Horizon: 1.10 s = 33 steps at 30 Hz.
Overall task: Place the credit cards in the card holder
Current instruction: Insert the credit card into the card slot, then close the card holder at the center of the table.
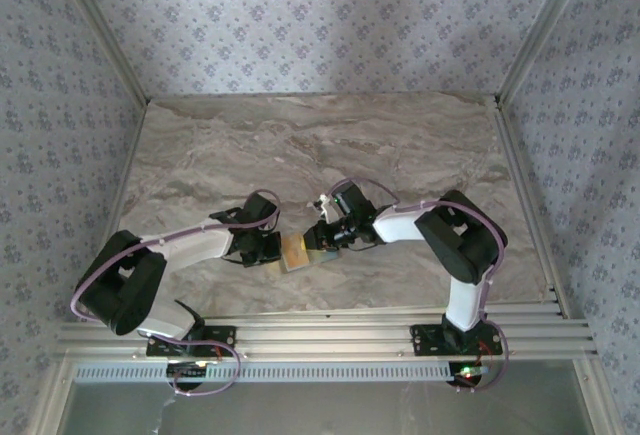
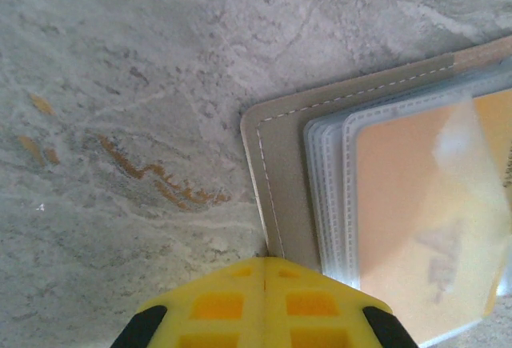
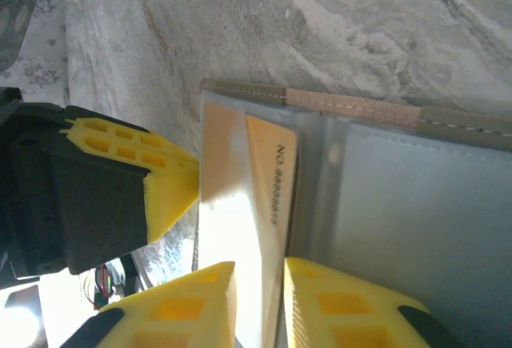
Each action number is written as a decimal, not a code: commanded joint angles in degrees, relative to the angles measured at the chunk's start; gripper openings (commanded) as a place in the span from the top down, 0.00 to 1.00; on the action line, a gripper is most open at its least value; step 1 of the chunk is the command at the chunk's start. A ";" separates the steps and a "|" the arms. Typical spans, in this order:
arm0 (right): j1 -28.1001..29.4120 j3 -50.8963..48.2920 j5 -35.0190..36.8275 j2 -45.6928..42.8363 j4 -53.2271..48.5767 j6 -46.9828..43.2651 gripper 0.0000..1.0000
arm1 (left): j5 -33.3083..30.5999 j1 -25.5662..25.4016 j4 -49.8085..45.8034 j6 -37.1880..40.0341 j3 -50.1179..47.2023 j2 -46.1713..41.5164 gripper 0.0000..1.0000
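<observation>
Orange credit card (image 3: 260, 164) is lying in the card holder (image 2: 284, 172), left fingers (image 2: 232, 308) pressing together, right fingers (image 3: 352, 308) standing apart.

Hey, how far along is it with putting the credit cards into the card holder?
Done: one yellow-orange card looks seated under a clear sleeve of the open gray folding card holder. In hand: the shut left fingers press at the holder's edge; the right fingers, slightly apart, straddle that card's edge. Left: release and withdraw, then any further cards.
</observation>
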 commanded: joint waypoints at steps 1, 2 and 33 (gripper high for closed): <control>0.25 1.64 1.26 -1.99 -4.53 -1.47 0.71 | -0.27 -0.64 3.55 -0.34 -1.02 1.97 1.00; 0.24 1.85 1.37 -2.25 -5.14 -1.39 0.70 | -0.25 -0.61 3.55 -0.39 -1.00 2.03 1.00; 1.14 12.56 34.41 -11.69 -40.11 -17.91 0.30 | 1.14 0.47 4.69 1.46 -1.51 2.28 1.00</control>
